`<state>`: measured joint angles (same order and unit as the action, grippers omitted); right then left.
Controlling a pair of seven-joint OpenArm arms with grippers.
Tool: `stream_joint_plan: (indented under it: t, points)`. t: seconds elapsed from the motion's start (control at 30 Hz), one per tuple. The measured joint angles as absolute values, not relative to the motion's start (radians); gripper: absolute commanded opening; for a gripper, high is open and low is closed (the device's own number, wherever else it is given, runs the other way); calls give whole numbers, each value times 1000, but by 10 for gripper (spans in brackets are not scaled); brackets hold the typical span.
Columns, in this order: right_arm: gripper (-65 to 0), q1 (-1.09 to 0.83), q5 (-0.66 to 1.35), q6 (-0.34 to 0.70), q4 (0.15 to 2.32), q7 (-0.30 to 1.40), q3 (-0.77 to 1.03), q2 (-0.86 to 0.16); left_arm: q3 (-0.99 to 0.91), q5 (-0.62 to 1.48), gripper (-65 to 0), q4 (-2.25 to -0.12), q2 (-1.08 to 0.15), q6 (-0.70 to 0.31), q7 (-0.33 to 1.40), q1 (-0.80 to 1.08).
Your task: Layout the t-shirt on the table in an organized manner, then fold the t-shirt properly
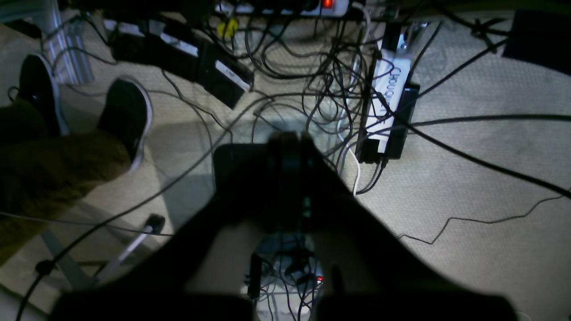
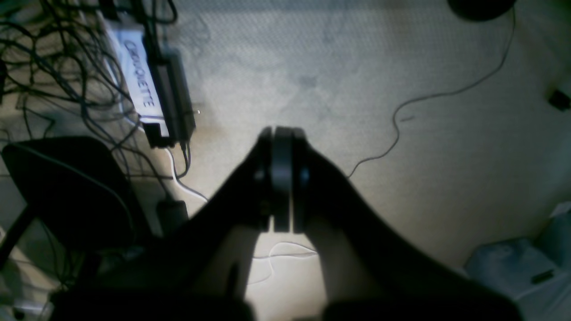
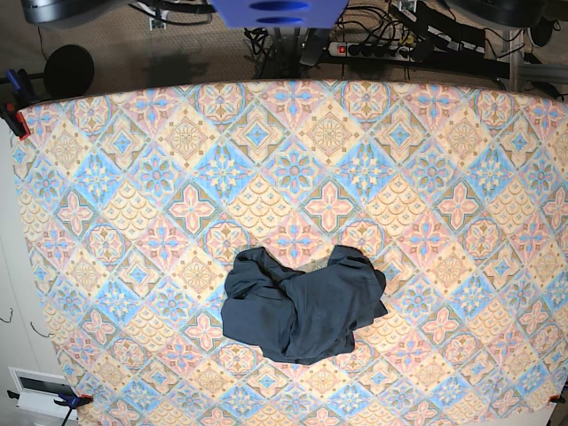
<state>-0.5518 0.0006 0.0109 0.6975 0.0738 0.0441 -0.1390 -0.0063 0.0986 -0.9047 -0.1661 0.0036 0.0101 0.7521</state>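
The dark navy t-shirt (image 3: 302,306) lies crumpled in a loose heap on the table (image 3: 133,195), a little below the middle of the patterned cloth in the base view. Neither arm reaches over the table there. In the left wrist view my left gripper (image 1: 290,140) hangs shut over a carpeted floor with nothing between its fingers. In the right wrist view my right gripper (image 2: 282,133) is shut too, its two dark fingers pressed together above bare carpet. Both wrist views show no shirt and no table.
Tangled cables (image 1: 321,84) and power strips (image 1: 388,98) cover the floor beyond the table's far edge. A person's shoes (image 1: 127,116) show at the left of the left wrist view. Clamps (image 3: 16,115) hold the cloth's corners.
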Motion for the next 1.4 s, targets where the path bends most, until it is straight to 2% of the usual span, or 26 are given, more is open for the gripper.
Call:
stream_joint_plan:
  t: [0.43,0.6,0.77,1.0,1.1,1.3,1.4]
  points:
    - [-650,-580,2,7,769,79,96,-139,-2,98,-650,-1137,-166,4,15,847]
    - [-650,-685,-1,2,933,83,97,-143,-1,94,-650,-1324,-181,3,162,920]
    - [-650,-748,15,2,1044,90,97,-141,-8,98,-650,-1517,-197,11,233,962]
    - [-650,-830,271,4,1261,119,97,-150,-6,98,-650,-1731,-194,4,240,1070]
    - [-650,-889,289,0,1360,192,97,-163,-6,97,-650,-1813,-195,7,240,1095]
    - [-650,-916,295,8,1606,185,119,-189,-6,98,-650,-1923,-194,4,242,1119]
    - [-650,-965,293,4,1701,279,167,-177,-7,91,-650,-1965,-195,4,245,1119]
